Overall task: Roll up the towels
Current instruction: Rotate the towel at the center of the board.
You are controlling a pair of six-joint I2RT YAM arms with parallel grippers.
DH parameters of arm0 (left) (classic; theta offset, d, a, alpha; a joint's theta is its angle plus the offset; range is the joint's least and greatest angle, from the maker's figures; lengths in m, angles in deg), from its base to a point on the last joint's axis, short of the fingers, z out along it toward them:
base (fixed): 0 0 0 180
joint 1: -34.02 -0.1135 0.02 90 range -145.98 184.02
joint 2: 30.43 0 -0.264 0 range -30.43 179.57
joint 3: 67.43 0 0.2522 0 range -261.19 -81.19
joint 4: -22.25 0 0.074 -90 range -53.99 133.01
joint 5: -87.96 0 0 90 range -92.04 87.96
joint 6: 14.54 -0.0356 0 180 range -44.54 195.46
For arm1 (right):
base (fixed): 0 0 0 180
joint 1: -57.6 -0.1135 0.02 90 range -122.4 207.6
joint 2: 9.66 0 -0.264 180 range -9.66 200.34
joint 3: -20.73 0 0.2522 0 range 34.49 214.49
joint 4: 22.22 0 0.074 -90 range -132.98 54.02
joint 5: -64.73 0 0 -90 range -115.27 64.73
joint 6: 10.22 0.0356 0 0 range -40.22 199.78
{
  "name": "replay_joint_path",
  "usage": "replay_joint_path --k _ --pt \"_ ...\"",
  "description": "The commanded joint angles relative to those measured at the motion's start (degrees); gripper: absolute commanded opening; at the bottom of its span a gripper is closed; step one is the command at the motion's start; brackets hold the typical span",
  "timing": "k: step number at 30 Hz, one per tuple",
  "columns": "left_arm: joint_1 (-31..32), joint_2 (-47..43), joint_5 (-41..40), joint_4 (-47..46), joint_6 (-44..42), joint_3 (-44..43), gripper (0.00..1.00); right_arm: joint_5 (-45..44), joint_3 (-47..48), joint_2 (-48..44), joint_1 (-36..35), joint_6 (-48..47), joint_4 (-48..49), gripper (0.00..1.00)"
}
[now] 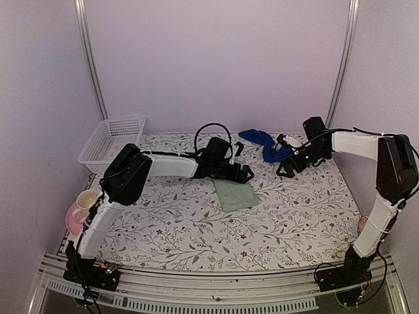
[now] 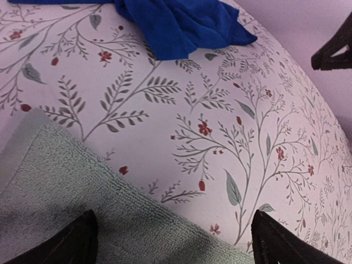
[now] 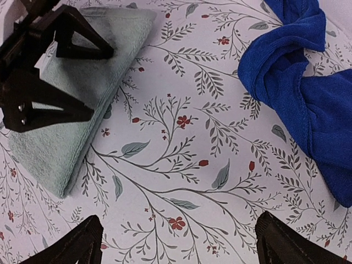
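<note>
Two towels, neither rolled yet: the sage-green towel [image 1: 236, 194] lies flat mid-counter [image 1: 196, 229], the blue towel [image 1: 265, 142] sits bunched toward the far side, the left pincer [image 2: 173, 236] released over the green edge, the right pincer [image 3: 179, 236] released and empty beside the blue.

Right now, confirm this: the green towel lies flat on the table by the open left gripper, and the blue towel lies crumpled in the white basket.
One thing is wrong: the blue towel is not in the white basket but crumpled on the table near the right gripper, as the top view shows. The green towel does lie flat by the open left gripper.
</note>
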Motion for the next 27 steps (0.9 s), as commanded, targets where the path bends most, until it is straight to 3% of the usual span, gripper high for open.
replay_joint_path --k 1,6,12,19,23,27 --pt "2.77 -0.29 5.96 -0.43 -6.95 -0.45 0.97 2.23 -1.19 -3.59 0.31 -1.55 2.31 0.99" --pt "2.75 -6.81 6.59 -3.98 -11.52 4.92 0.97 7.54 -3.44 -6.39 0.24 -4.46 3.99 0.99" --pt "2.73 -23.85 2.73 -13.91 -18.17 21.88 0.97 14.88 -14.26 -14.54 -1.8 -11.82 14.12 0.99" --pt "3.35 -40.61 5.33 -19.81 -28.95 42.59 0.97 16.72 -27.39 -23.02 -10.62 -24.88 25.11 0.99" --pt "7.21 -44.67 0.35 -21.33 -40.02 51.31 0.97 15.35 -28.24 -21.52 -14.1 -26.78 26.21 0.99" --pt "11.85 -43.25 -6.42 -19.62 -49.78 53.93 0.97 14.22 -28.5 -19.26 -15.64 -27.43 26.25 0.99"
